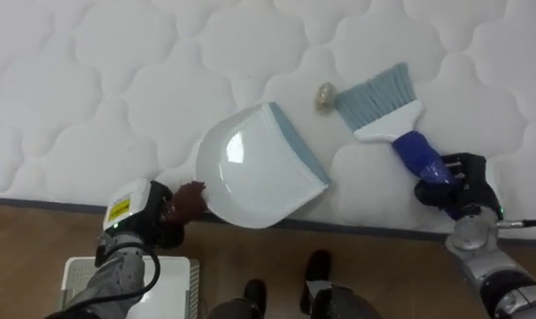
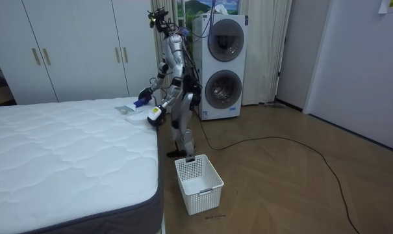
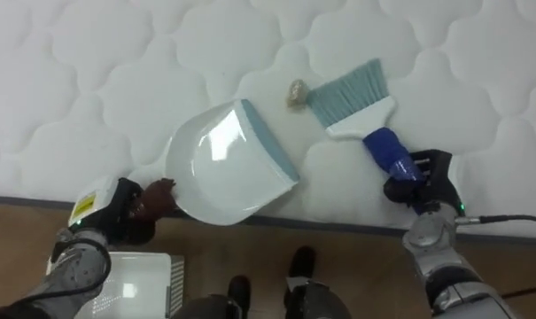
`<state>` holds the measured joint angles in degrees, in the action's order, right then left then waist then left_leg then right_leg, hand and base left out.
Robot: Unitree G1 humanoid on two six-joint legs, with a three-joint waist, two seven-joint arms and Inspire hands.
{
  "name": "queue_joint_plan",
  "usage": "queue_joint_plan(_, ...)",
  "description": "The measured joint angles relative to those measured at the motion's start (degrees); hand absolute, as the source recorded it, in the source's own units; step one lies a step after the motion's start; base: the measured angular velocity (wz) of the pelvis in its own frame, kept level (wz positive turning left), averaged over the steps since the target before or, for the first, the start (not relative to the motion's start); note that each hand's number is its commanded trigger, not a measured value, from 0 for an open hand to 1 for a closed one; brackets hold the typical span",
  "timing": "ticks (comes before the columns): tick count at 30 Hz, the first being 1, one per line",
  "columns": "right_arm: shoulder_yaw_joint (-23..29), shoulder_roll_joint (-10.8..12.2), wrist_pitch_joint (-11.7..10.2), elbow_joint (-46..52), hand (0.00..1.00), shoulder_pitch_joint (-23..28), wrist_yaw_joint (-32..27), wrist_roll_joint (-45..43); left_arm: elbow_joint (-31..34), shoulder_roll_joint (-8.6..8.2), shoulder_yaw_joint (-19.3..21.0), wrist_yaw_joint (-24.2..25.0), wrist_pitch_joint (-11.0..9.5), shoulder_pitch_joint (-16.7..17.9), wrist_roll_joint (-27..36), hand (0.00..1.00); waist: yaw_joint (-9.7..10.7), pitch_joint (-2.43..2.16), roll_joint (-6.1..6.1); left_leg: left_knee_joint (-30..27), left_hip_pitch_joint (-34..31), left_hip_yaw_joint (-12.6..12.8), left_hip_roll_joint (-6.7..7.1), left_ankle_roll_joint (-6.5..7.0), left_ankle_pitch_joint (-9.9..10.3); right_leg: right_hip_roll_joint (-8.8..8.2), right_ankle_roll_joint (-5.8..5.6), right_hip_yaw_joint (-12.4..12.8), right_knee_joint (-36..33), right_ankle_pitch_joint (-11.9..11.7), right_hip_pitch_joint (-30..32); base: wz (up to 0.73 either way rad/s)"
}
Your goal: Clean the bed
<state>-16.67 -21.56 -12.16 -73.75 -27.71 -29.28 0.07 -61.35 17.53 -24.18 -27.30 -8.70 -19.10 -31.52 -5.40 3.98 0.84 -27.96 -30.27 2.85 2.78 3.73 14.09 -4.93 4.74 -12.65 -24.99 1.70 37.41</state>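
Bed mattress [image 1: 73, 89] carried a small scrap [image 1: 324, 96] up-left of the right hand [image 1: 455, 183], clamped on the brush [image 1: 383, 102]; left hand [image 1: 159, 217] gripped the dustpan [image 1: 250, 168], handle mostly hidden inside its fingers

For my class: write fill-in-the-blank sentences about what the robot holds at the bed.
The right hand grips the brush by its ____ handle.
The left hand holds a white ____.
A small scrap lies on the mattress beside the brush's ____.
On the floor near the robot's feet stands a white ____.
Missing words: blue; dustpan; bristles; basket.
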Motion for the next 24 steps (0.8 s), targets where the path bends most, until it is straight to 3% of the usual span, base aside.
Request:
queue_joint_plan(2, -0.2, -1.83, 1.34, -0.19, 1.0, -1.17, 0.06, -3.89, 0.0, 1.46, 0.25, -0.39, 0.02, -0.53, -3.01, 1.0, -0.17, 0.04, 0.79, -0.28, 0.01, 0.25, -0.01, 0.0, 0.0, -0.09, 0.03, 0.4, -0.59, 0.01, 0.22, -0.12)
queue_joint_plan(4, -0.21, -3.88, 3.07, 0.0, 1.0, -3.32, 0.1, -10.67, 0.64, 4.62, 0.35, -1.88, 0.25, -0.85, -6.31, 1.0, 0.19, 0.03, 2.4, -0.83, -0.44, 0.33, -0.18, -0.08, 0.04, -0.11, 0.38, 0.45, -0.85, -0.13, 0.65, 0.0)
queue_joint_plan(5, -0.27, -4.57, 3.48, 0.04, 1.0, -3.72, 0.09, -11.97, 0.69, 5.14, 0.33, -2.33, 0.52, -1.04, -7.13, 1.0, 0.27, 0.0, 2.72, -0.93, -0.52, 0.32, -0.22, -0.11, 0.03, -0.1, 0.44, 0.35, -0.79, -0.21, 0.65, 0.0)
queue_joint_plan(9, -3.2, -9.88, 6.92, 0.08, 1.0, -6.17, -0.11, -19.36, 2.34, 9.47, -0.84, -5.6, 2.43, -1.22, -11.95, 1.0, 0.45, 0.07, 4.73, -1.57, -0.97, 0.17, -0.42, -0.24, -0.01, 0.05, 0.71, -0.17, -0.53, -0.46, 0.6, 0.0)
queue_joint_plan(11, -4.73, -10.97, 8.36, 0.25, 1.0, -7.04, -0.73, -22.47, 2.36, 11.26, -1.84, -6.1, 2.98, -1.36, -11.96, 1.0, 0.54, 0.08, 5.63, -1.7, -0.9, 0.3, -0.52, -0.3, 0.02, 0.02, 0.83, -0.07, -0.62, -0.71, 0.57, -0.03)
queue_joint_plan(13, -5.53, -11.69, 9.77, 0.82, 1.0, -7.98, -1.22, -27.01, 2.95, 12.77, -1.87, -6.36, 3.67, -1.47, -12.05, 1.0, 0.53, 0.5, 6.71, -1.91, -1.02, 0.73, -0.8, -0.39, 0.07, 0.06, 0.87, -0.22, -0.58, -0.74, 0.64, -0.06)
queue_joint_plan(18, -8.48, -12.12, 12.71, 2.41, 1.0, -10.54, -2.5, -35.8, 3.91, 13.26, -1.81, -7.53, 5.85, -2.2, -15.67, 1.0, 0.42, 0.65, 7.29, -2.81, -1.57, 0.91, -1.13, -0.48, 0.42, 0.25, 0.86, -0.39, -0.56, -0.66, 0.87, -0.02)
queue_joint_plan(22, -11.43, -12.35, 15.28, 4.3, 1.0, -12.85, -2.72, -41.74, 4.19, 14.32, -2.02, -8.14, 8.62, -3.16, -18.37, 1.0, 0.41, 0.62, 8.6, -3.08, -1.55, 1.49, -1.53, -0.64, 0.54, 0.55, 1.4, -0.27, -0.56, -1.02, 0.9, -0.04)
queue_joint_plan(24, -11.48, -12.36, 16.01, 5.37, 1.0, -12.85, -2.86, -43.36, 4.45, 14.4, -2.02, -8.2, 8.96, -3.15, -18.91, 1.0, 0.22, 0.64, 8.73, -3.72, -1.6, 1.66, -2.07, -0.71, 0.95, 0.88, 1.44, -0.34, -0.54, -1.05, 0.68, -0.02)
